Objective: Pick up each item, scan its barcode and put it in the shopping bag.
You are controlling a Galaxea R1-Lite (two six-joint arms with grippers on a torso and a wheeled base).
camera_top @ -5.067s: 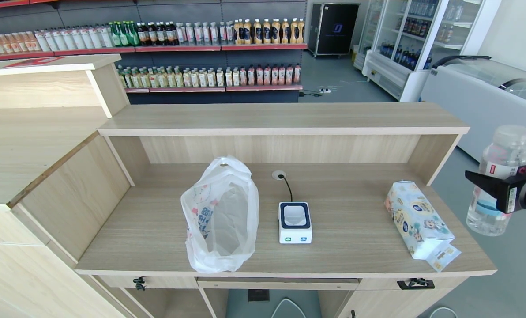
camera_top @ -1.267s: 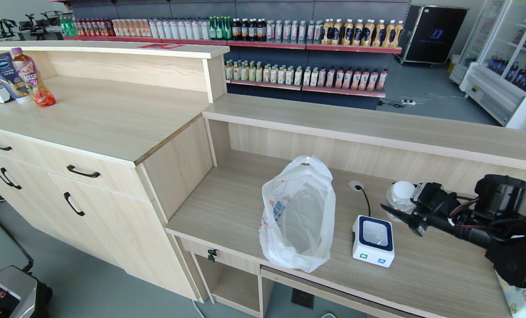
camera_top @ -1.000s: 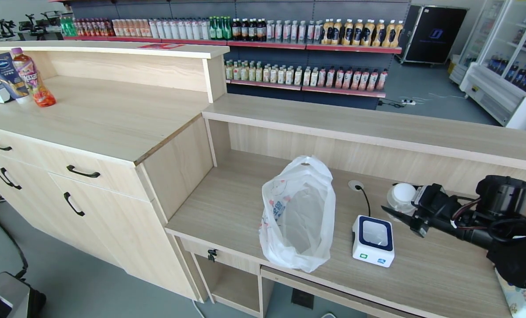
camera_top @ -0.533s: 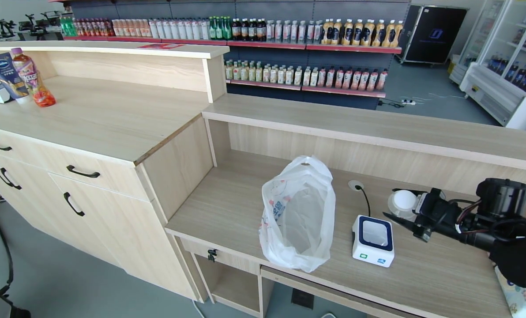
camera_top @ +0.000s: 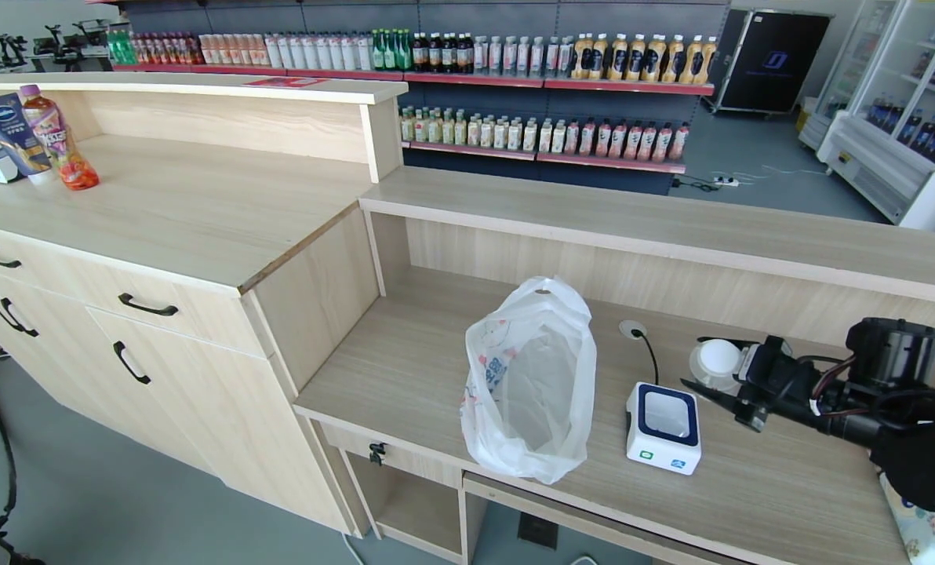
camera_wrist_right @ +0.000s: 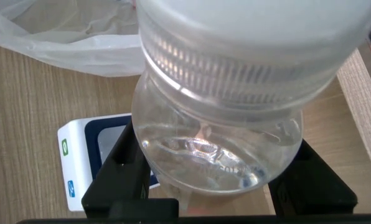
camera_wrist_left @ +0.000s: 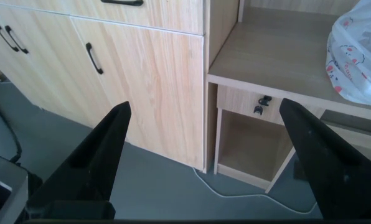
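1. The right gripper (camera_top: pixel 703 365) is clamped on the clear water bottle (camera_top: pixel 717 359), with one black finger on each side of the body just under the shoulder. A side grip probably leaves the label free to be read.
2. The bottle is low over the counter (camera_top: pixel 750 486), just beside the barcode scanner (camera_top: pixel 663 428) on the robot's right. The white cap faces up toward the head camera. I can't tell if the base touches the wood.
3. In the right wrist view the bottle (camera_wrist_right: pixel 216 93) sits between the fingers of the gripper (camera_wrist_right: pixel 213 168), and the scanner (camera_wrist_right: pixel 89 155) shows just past its lower end. It looks like the scan step. The bottle is not yet over the window and is not bagged.
4. The white plastic shopping bag (camera_top: pixel 530 380) stands on the counter on the scanner's other side with its mouth gaping upward. It is near, so the drop after scanning should be short.
5. The left gripper (camera_wrist_left: pixel 204 104) has its fingers spread wide and holds nothing. It hangs above counter height in front of the cabinet doors, out of the way. The bag's edge (camera_wrist_left: pixel 356 56) shows at the corner of that view.
6. In the way:
   - The scanner cable (camera_top: pixel 649 353) runs back to a grommet close to the bottle.
   - The counter's raised ledge (camera_top: pixel 671 227) boxes in the space behind.
   - The bag's floppy rim could fold shut.
7. Other items:
   - A tissue pack (camera_top: pixel 926 537) lies at the counter's near right corner, likely still to be scanned.
   - An orange drink bottle (camera_top: pixel 56 137) and a blue squeeze tube stand on the higher counter, well apart to the left.
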